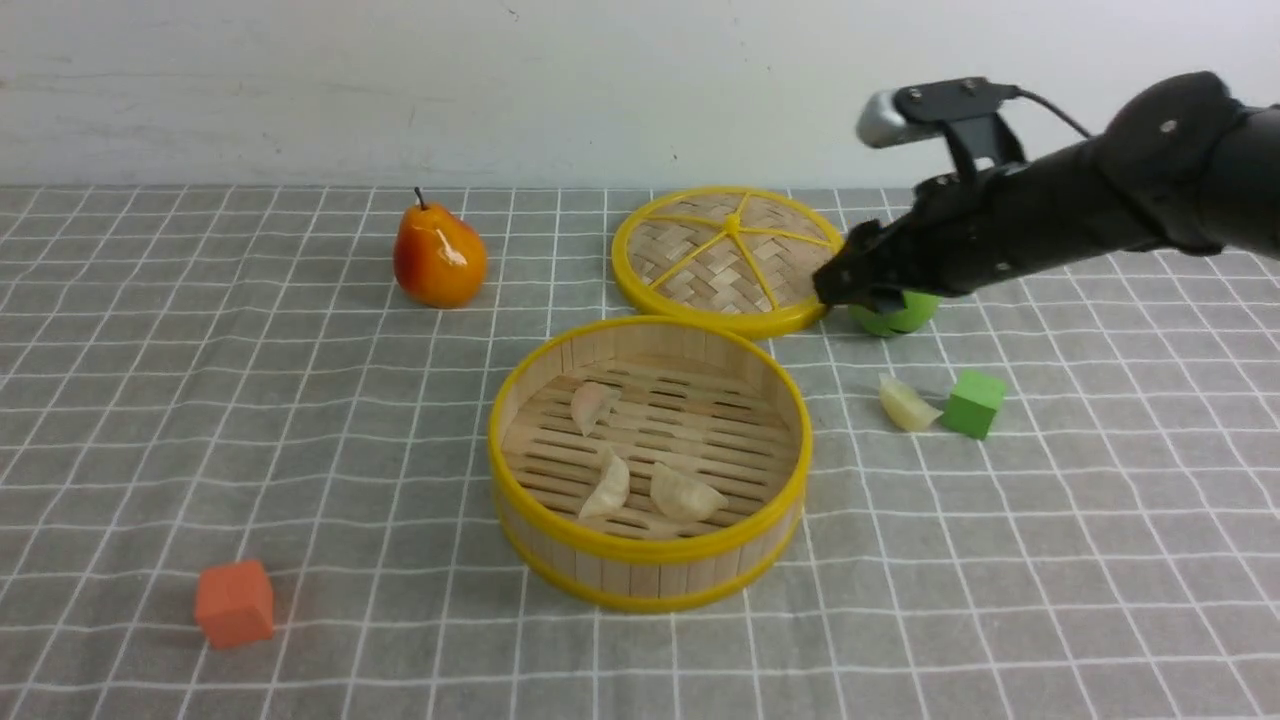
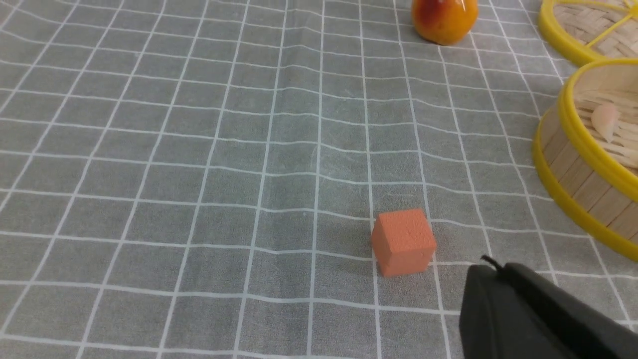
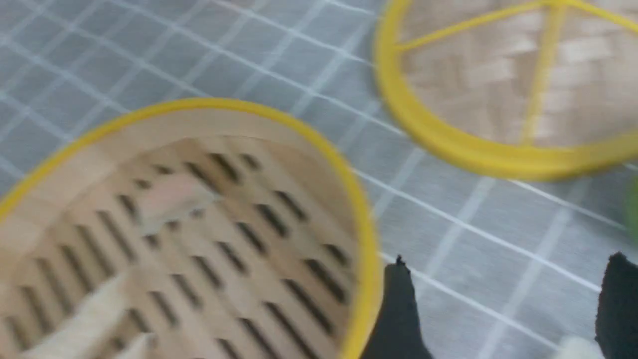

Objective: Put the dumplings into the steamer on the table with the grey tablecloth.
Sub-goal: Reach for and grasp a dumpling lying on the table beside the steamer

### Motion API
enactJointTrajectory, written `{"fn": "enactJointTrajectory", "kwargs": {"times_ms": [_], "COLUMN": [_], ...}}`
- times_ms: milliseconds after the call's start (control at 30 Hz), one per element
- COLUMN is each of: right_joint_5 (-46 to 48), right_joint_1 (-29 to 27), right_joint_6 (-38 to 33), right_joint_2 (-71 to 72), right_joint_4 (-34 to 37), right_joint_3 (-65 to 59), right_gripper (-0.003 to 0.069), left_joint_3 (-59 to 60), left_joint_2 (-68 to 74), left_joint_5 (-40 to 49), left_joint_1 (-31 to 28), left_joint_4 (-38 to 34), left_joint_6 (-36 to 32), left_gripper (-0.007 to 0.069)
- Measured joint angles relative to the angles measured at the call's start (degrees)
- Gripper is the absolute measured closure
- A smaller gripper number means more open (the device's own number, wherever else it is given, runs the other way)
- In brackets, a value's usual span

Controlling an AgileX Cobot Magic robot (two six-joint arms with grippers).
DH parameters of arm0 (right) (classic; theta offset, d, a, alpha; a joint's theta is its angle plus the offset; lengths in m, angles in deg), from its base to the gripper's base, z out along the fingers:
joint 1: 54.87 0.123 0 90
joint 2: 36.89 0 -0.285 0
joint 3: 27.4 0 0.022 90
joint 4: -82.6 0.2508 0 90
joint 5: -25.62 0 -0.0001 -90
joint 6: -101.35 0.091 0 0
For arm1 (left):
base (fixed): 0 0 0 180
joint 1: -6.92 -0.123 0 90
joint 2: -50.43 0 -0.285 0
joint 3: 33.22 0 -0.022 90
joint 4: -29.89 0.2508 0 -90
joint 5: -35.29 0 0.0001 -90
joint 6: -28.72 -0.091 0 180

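The steamer [image 1: 640,575] stands mid-table on the grey tablecloth [image 1: 300,420] and holds three dumplings [image 1: 595,405], [image 1: 610,485], [image 1: 685,492]. A fourth dumpling [image 1: 907,405] lies on the cloth right of the steamer, beside a green cube [image 1: 973,403]. My right gripper [image 1: 850,285] hangs above the cloth just right of the lid, behind that dumpling. In the blurred right wrist view it [image 3: 508,279] is open and empty, with the steamer rim [image 3: 364,239] beside one finger and the loose dumpling [image 3: 573,346] at the frame edge. My left gripper [image 2: 491,271] is shut and empty near an orange cube [image 2: 403,242].
The flat woven lid [image 1: 728,258] lies behind the steamer. A green round fruit [image 1: 895,312] sits partly hidden behind my right gripper. An orange pear [image 1: 438,255] stands at the back left. The orange cube [image 1: 235,603] lies front left.
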Motion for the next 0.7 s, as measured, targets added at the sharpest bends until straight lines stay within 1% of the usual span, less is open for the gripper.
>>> {"fn": "enactJointTrajectory", "kwargs": {"times_ms": [100, 233, 333, 400, 433, 533, 567, 600, 667, 700], "right_joint_5": [-0.53, -4.36, -6.13, -4.98, -4.55, -1.78, -0.45, 0.61, 3.16, 4.86], "right_joint_1": [-2.61, -2.82, -2.82, -2.82, -2.82, -2.82, -2.82, -2.82, -2.82, -2.82], "right_joint_6": [0.93, -0.73, -1.91, -2.30, -2.44, -3.01, -3.05, -3.05, -3.11, -3.18], "right_joint_2": [-5.05, -9.87, -11.70, -11.82, -11.82, -11.82, -11.82, -11.82, -11.75, -11.68], "right_joint_4": [-0.88, -0.94, -0.48, -0.28, -0.28, -0.21, -0.21, -0.27, -0.54, -0.60], "right_joint_3": [-0.06, -0.30, -0.23, 0.01, 0.01, 0.33, 0.94, 1.63, 3.31, 4.43], "right_gripper": [0.0190, 0.0213, 0.0246, 0.0326, 0.0351, 0.0480, 0.0552, 0.0599, 0.0661, 0.0673], "left_joint_3": [0.00, 0.00, 0.00, 0.00, 0.00, 0.00, 0.00, 0.00, 0.00, 0.00], "left_joint_2": [0.00, 0.00, 0.00, 0.00, 0.00, 0.00, 0.00, 0.00, 0.00, 0.00], "left_joint_5": [-0.11, -0.11, -0.11, -0.11, -0.11, -0.11, -0.11, -0.11, -0.11, -0.11], "left_joint_1": [0.00, 0.00, 0.00, 0.00, 0.00, 0.00, 0.00, 0.00, 0.00, 0.00], "left_joint_4": [0.18, 0.23, 0.35, 0.40, 0.40, 0.40, 0.40, 0.40, 0.46, 0.46], "left_joint_6": [0.00, 0.00, 0.00, 0.00, 0.00, 0.00, 0.00, 0.00, 0.00, 0.00], "left_gripper": [0.0630, 0.0628, 0.0625, 0.0624, 0.0624, 0.0624, 0.0624, 0.0623, 0.0621, 0.0620]}}
